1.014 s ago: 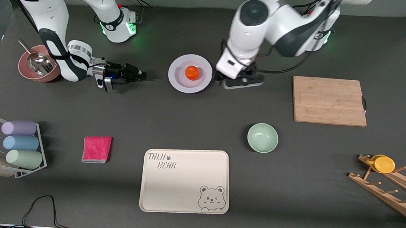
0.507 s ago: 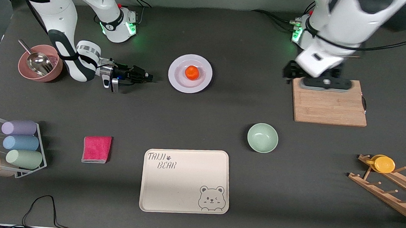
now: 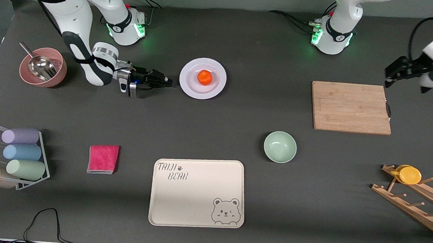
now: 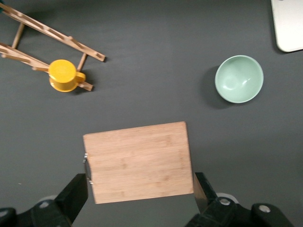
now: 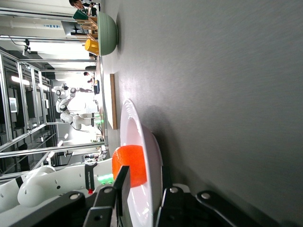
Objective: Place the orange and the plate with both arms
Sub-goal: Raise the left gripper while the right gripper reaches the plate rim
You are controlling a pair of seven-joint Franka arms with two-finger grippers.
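Already the orange (image 3: 204,77) is seated on the plate (image 3: 190,85); the rim is approached by the right claw (image 3: 167,82), spread low along the worktop (image 3: 215,136) — presumably for gripping. Over the cutting board (image 3: 351,107) edge the left claw (image 3: 389,74) is held spread, empty — still moving away.

White glossy arms (image 3: 62,8), black joint bands, green-lit bases (image 3: 331,38), seemingly black claws (image 3: 158,81)

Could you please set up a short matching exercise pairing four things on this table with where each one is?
Things:
1. orange
2. metal scoop
3. yellow cup
4. right gripper

Places:
A. on the wooden rack
B. on the plate
C. in the pink bowl
D. low at the plate's rim, toward the right arm's end of the table

Pairs: 1-B, 2-C, 3-A, 4-D
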